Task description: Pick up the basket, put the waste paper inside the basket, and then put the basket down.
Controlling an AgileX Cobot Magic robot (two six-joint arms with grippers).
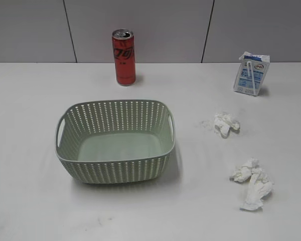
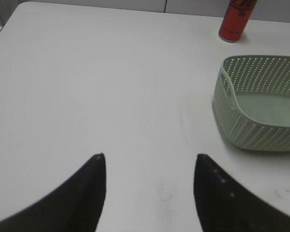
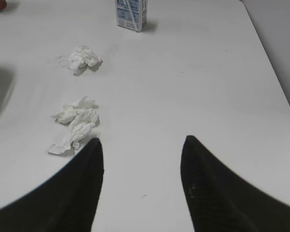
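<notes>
We see the basket (image 2: 258, 113) sitting on the table (image 1: 35, 201) well right of our open, empty left gripper (image 2: 150, 157), the waste paper (image 3: 76, 123) just left of our spread, high-hovering right gripper (image 3: 141, 140).

White table (image 1: 35, 201) with basket (image 1: 115, 173), two waste paper wads (image 1: 252, 183), red can (image 1: 124, 56), milk carton (image 1: 252, 74)
</notes>
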